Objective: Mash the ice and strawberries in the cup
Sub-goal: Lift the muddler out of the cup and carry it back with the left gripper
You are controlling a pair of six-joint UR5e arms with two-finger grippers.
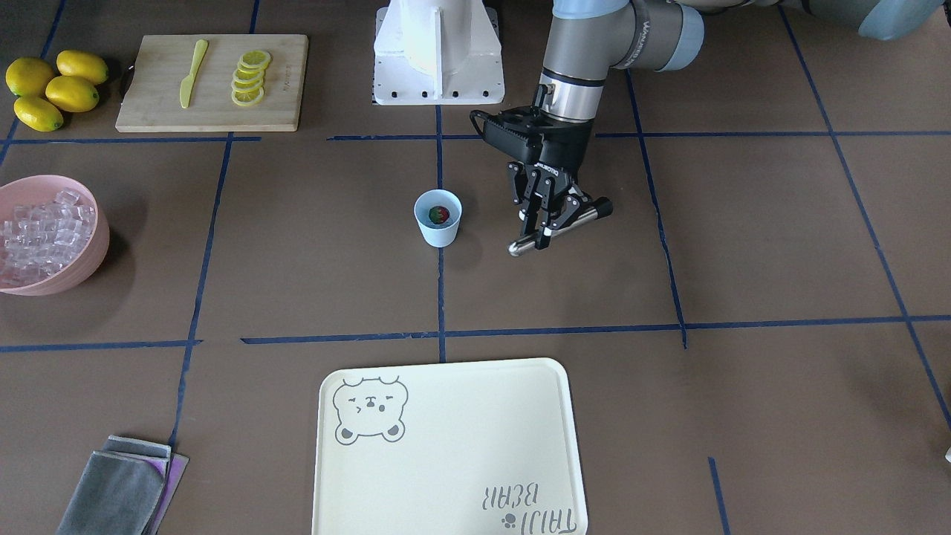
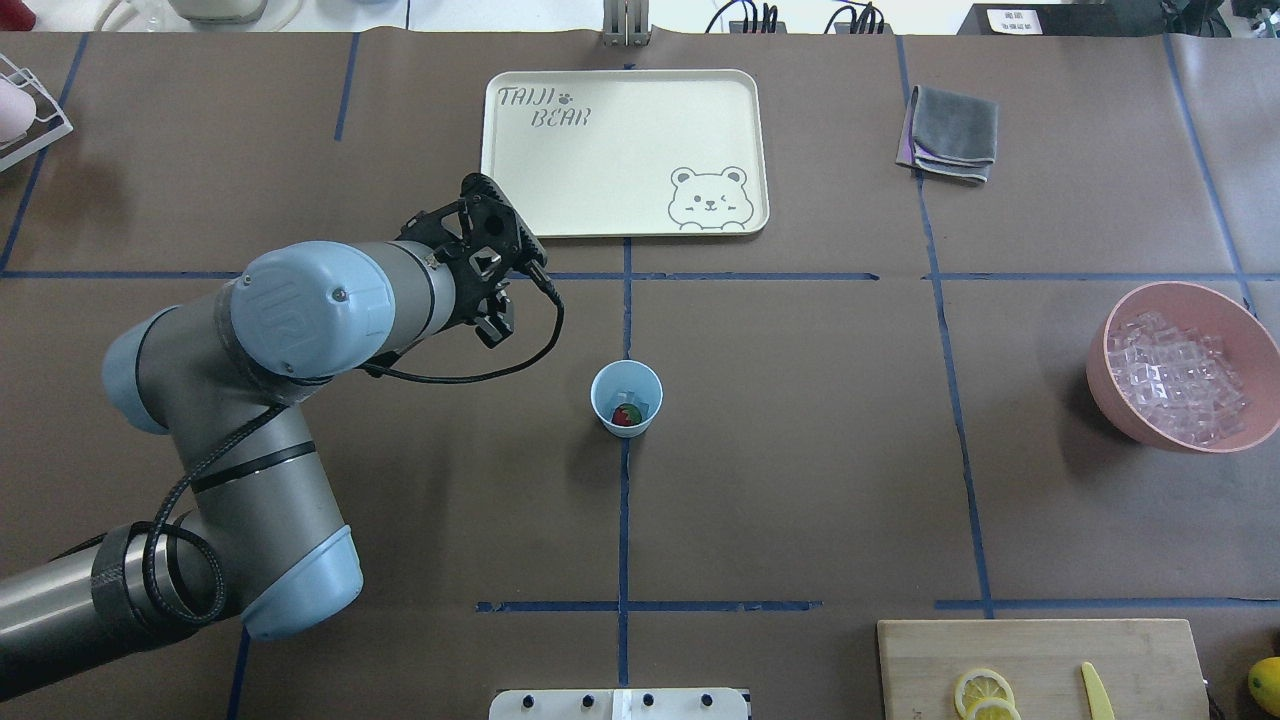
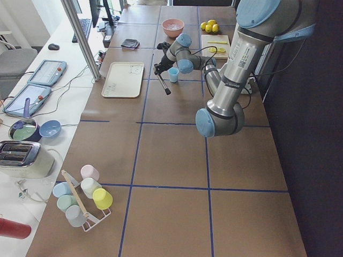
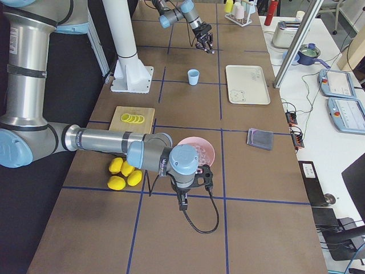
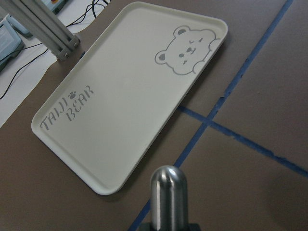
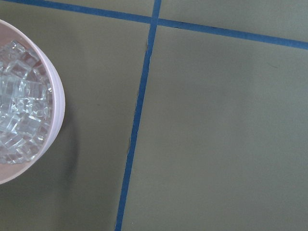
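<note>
The pale-blue cup (image 1: 437,223) stands upright at the table's middle, with the red strawberry (image 1: 439,215) inside; both also show in the overhead view, the cup (image 2: 626,398) and the berry (image 2: 626,415). Whether ice lies in the cup, I cannot tell. The ice (image 1: 41,230) fills a pink bowl (image 1: 78,273). My left gripper (image 1: 547,232) is shut on a steel rod (image 1: 579,216), held tilted well above the table beside the cup. The rod's tip (image 5: 168,185) shows in the left wrist view. My right gripper (image 4: 183,200) hangs beside the pink bowl (image 4: 206,149); I cannot tell its state.
A cream bear tray (image 1: 446,446) lies on the operators' side. A cutting board (image 1: 160,111) holds lemon slices (image 1: 249,76) and a yellow knife (image 1: 193,73), with whole lemons (image 1: 52,88) beside it. A grey cloth (image 1: 119,490) lies at a corner. The robot's white base (image 1: 438,52) stands behind the cup.
</note>
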